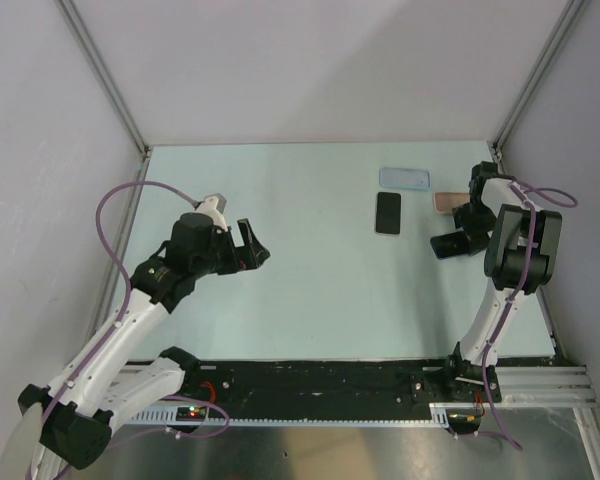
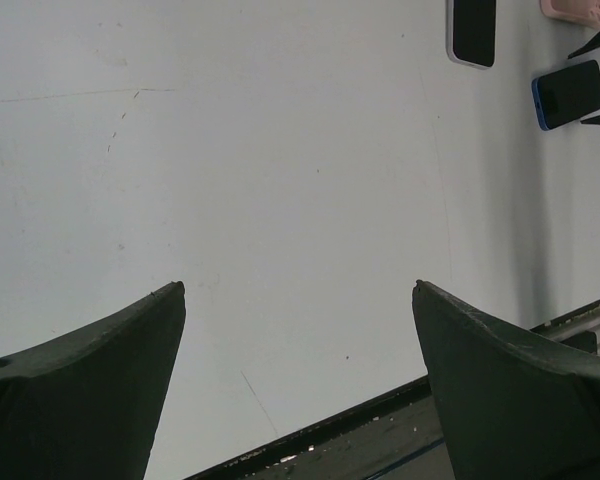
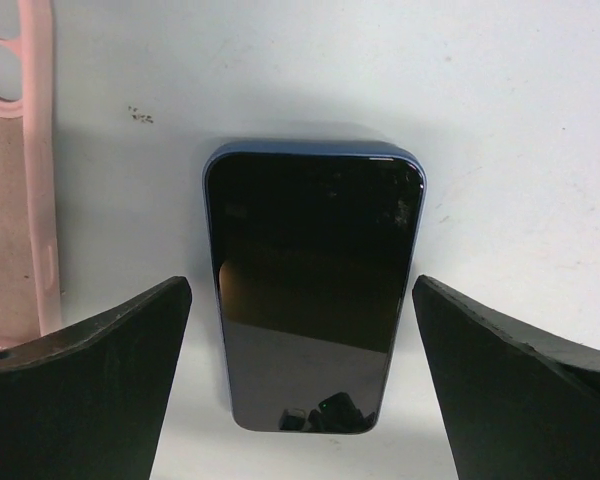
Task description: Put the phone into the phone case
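The phone (image 3: 313, 290) lies flat between the fingers of the right tool (image 3: 300, 282), with its long axis along them. This tool stands wide open and empty, and so does the left tool (image 2: 298, 284), which is well apart.

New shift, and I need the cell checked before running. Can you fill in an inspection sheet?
Surface: pale green table, faint specks.
Job's things: phone flat, screen up; light-blue phone case apart from it, looks empty.
Clutter: pink case; second dark phone, pale-rimmed.
Grippers: left gripper open over bare table; right gripper open, jaws either side of the phone.
Cables: purple cable looped on each arm.
Surroundings: pale walls, black rail at near edge.
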{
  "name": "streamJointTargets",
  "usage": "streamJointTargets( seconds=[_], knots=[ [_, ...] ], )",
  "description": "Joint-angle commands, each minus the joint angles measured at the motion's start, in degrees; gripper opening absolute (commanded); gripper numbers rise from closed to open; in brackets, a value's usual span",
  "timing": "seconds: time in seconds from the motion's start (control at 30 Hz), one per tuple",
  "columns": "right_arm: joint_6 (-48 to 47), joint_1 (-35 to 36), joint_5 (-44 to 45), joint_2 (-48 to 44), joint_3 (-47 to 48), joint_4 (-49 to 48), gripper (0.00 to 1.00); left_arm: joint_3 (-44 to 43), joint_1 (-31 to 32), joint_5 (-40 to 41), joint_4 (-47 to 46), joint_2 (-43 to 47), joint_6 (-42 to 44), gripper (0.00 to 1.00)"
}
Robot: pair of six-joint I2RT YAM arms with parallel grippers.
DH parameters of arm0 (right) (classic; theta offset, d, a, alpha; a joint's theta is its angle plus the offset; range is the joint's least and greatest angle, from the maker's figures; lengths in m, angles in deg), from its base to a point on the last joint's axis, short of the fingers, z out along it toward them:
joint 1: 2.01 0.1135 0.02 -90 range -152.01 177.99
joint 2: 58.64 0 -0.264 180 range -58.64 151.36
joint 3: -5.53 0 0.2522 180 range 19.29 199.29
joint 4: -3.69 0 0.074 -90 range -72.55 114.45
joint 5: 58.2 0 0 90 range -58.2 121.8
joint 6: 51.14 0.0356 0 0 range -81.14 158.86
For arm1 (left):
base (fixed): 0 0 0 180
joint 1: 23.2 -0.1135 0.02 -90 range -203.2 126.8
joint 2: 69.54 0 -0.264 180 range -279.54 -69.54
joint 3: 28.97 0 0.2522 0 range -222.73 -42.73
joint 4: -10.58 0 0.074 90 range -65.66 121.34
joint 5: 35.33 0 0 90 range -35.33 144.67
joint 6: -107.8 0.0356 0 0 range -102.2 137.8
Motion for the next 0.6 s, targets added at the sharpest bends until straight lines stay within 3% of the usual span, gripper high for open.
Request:
streamJointTargets(
  seconds=[0.0,0.3,0.57],
  knots=[
    [1.56,-0.43,1.02,1.62,2.83,0.23,1.0,-0.71,-0.52,-0.69,-0.2,-0.23,0.89,0.98],
    [-0.77,0.31,0.86,3.62,2.51,0.34,0.93,-0.9,-0.61,-0.54,-0.23,-0.15,0.5,0.98],
    [-5.56,3.75,3.36,1.03,-0.38,0.44,0.71,-0.72,-0.65,-0.95,-0.18,0.09,-1.03,0.98]
  ],
)
